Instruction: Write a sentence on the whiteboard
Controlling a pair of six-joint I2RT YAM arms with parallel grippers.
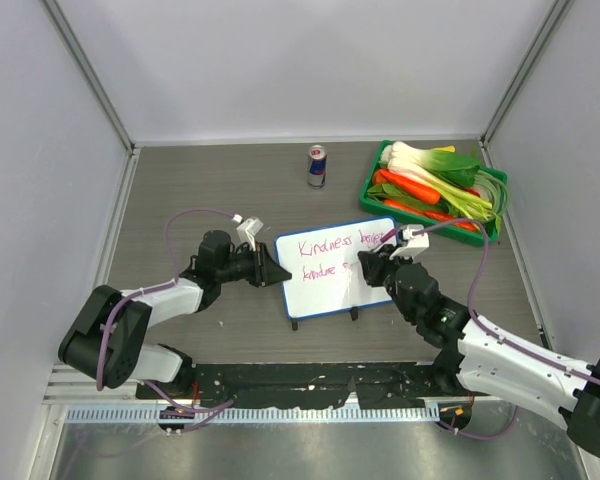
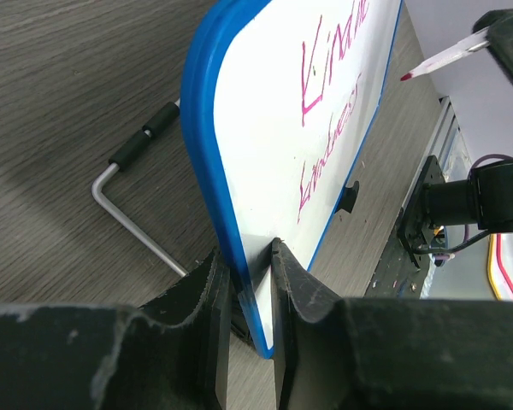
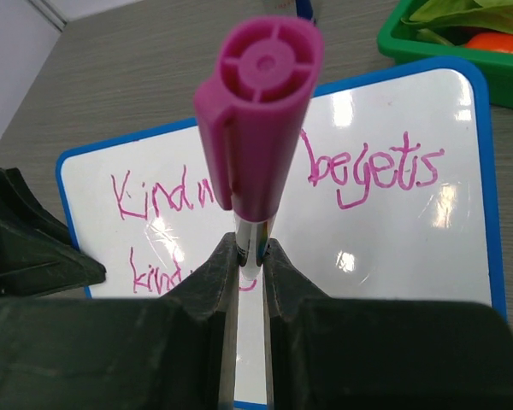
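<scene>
Since the whiteboard (image 1: 335, 268) leans back on a wire stand (image 2: 128, 184) and would likely slide under pen pressure, we judge the left gripper (image 2: 252, 256) serves as a brace: its jaws are clamped on the board's blue left edge. The right gripper (image 3: 250, 256) is closed tight on the magenta marker (image 3: 258, 120), cap end toward the wrist, tip aimed at the writing face. Tip contact: we cannot tell. Board sits mid-table between both arms, long axis left to right, face tilted up toward the bases. The sentence (image 3: 376, 171) runs along that axis; line two looks unfinished. Can (image 1: 317, 165) and vegetable tray (image 1: 371, 185) sit behind, well apart.
</scene>
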